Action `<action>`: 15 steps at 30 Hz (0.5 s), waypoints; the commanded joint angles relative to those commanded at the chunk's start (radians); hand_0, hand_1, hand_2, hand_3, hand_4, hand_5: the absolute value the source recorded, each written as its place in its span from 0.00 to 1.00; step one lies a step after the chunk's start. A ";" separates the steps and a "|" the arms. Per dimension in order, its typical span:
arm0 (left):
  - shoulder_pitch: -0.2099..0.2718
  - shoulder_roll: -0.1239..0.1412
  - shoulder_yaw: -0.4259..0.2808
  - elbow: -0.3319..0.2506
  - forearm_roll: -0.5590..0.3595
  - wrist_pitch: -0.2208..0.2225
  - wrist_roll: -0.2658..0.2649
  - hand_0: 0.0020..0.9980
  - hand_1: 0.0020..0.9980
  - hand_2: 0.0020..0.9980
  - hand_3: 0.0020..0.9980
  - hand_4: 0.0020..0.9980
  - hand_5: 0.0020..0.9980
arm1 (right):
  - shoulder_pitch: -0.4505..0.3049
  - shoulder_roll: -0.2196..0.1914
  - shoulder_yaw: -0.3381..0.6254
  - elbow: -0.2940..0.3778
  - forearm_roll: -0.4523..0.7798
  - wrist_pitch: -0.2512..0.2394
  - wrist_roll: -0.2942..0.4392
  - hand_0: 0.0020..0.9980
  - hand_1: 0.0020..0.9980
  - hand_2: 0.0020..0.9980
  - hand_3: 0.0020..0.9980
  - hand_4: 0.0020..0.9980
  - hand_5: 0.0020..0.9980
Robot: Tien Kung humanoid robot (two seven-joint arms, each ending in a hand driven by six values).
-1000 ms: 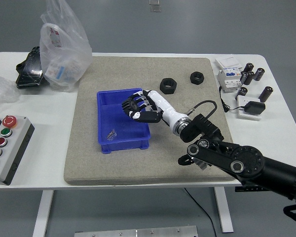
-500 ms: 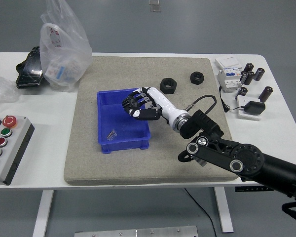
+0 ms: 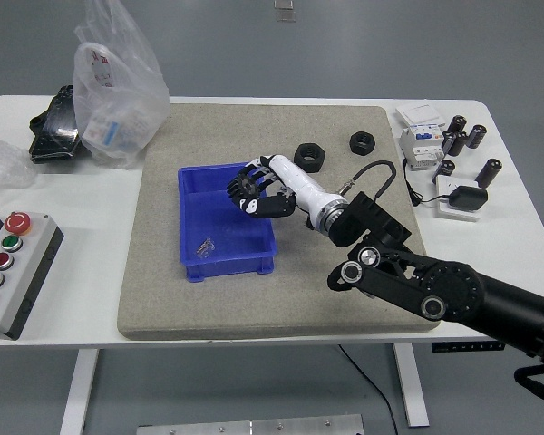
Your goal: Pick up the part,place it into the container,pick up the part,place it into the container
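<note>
Right hand [image 3: 257, 188] over the blue container's [image 3: 192, 254] right rim, fingers curled, grasp unclear. Two black nut parts, [image 3: 309, 155] and [image 3: 362, 142], lie on the grey mat [image 3: 163, 290] beyond it, untouched. White worktop [image 3: 72, 308] underneath.

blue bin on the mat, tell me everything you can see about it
The blue bin is a shallow, open-topped rectangular tray, glossy like moulded plastic, with low walls and a thicker rim. It sits flat on the grey mat, left of centre, slightly skewed to the mat's edges. A small clear or silvery item lies on its floor near the front left. The right hand is over its back right corner, fingers curled; whether it holds a part or touches the rim cannot be told.
</note>
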 joint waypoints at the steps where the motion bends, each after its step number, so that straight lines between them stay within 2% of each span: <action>1: 0.000 0.000 0.000 0.000 0.000 0.000 0.000 0.70 0.55 0.53 0.63 0.57 0.08 | 0.002 0.000 0.000 0.001 -0.008 0.002 -0.006 0.29 0.63 0.74 0.76 0.84 0.24; 15: -0.001 0.001 -0.001 0.000 0.000 0.002 -0.001 0.70 0.55 0.53 0.63 0.57 0.08 | 0.017 0.001 -0.007 0.002 -0.036 0.014 -0.039 0.29 0.64 0.76 0.80 0.85 0.24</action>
